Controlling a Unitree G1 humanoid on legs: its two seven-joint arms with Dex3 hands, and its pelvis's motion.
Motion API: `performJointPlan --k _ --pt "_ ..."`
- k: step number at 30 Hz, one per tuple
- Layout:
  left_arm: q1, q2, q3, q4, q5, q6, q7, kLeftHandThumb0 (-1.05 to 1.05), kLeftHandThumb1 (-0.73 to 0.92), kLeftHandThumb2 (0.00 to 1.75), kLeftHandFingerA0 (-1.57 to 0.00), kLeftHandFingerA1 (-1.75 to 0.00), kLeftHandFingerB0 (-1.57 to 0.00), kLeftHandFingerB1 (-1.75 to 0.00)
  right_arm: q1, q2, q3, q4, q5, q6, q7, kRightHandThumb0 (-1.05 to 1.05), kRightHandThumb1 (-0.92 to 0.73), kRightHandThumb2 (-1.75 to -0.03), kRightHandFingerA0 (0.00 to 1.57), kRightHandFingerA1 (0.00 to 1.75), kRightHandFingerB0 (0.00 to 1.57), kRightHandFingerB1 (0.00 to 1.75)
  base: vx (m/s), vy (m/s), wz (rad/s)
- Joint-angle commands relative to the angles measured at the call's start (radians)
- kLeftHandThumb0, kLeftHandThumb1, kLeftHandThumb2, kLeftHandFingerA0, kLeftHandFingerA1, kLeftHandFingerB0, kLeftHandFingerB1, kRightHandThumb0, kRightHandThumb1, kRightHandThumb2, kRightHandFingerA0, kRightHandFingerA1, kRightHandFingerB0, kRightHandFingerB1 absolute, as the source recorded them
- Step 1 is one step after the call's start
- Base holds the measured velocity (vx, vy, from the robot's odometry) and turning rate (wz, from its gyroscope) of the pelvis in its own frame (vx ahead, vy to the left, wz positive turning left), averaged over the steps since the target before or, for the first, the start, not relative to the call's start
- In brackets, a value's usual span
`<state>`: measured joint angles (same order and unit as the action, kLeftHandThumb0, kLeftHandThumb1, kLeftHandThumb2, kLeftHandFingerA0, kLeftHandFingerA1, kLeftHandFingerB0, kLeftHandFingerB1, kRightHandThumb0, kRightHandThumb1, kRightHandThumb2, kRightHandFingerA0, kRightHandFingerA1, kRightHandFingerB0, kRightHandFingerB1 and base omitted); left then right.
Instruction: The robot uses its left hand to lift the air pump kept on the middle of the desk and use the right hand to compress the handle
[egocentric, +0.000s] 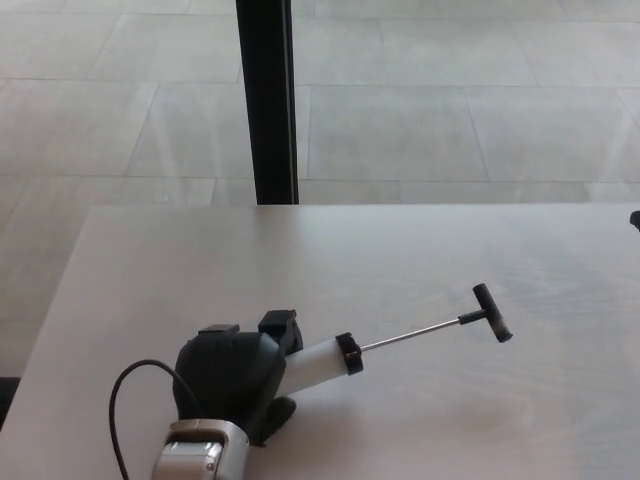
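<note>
Black and closed, the left hand (232, 372) gripped the white air pump (322, 362) barrel near the pale tabletop's (420, 250) front-left, seemingly just lifted; its rod and T-handle (492, 312) pointed right.

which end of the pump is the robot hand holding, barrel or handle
The barrel: the left robot hand grips the pump by its white barrel; the black T-handle sticks out free on its rod.
</note>
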<state>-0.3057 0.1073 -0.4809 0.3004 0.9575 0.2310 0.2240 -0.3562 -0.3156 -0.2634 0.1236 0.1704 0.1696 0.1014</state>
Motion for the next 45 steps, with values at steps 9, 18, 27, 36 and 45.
performJointPlan --k 9,18,27,36,45 --pt "-0.091 0.119 0.035 -0.042 -0.093 -0.320 0.146 -0.05 0.57 1.12 -0.82 -1.75 -0.68 -1.57 -0.074 0.033 0.091 0.032 0.040 0.177 0.060 -1.01 -0.91 -1.29 0.00 0.09 0.05 0.07 0.00 0.000 0.00" --pt "-0.164 0.115 0.059 -0.013 -0.111 -0.337 0.146 -0.07 0.48 1.20 -0.92 -1.75 -0.71 -1.62 -0.080 0.074 0.147 0.019 0.025 0.228 0.058 -0.96 -0.92 -1.30 0.00 0.15 0.00 0.06 0.00 0.000 0.00" --pt "-0.182 0.122 0.090 0.029 -0.136 -0.368 0.152 -0.11 0.49 1.17 -0.91 -1.75 -0.74 -1.58 -0.064 0.115 0.207 -0.037 0.009 0.268 0.051 -0.96 -0.92 -1.30 0.00 0.16 0.00 0.08 0.00 0.000 0.00" --pt "-0.159 0.143 0.081 0.025 -0.124 -0.357 0.138 -0.15 0.52 1.10 -0.90 -1.75 -0.72 -1.56 -0.091 0.133 0.168 -0.090 0.029 0.323 0.021 -0.99 -0.92 -1.30 0.00 0.11 0.00 0.03 0.00 0.000 0.00" --pt "-0.161 0.151 0.056 0.039 -0.085 -0.366 0.188 -0.16 0.49 1.09 -0.90 -1.75 -0.75 -1.52 -0.111 0.127 0.187 -0.098 0.008 0.328 0.036 -0.96 -0.92 -1.30 0.00 0.13 0.00 0.09 0.00 0.000 0.00"
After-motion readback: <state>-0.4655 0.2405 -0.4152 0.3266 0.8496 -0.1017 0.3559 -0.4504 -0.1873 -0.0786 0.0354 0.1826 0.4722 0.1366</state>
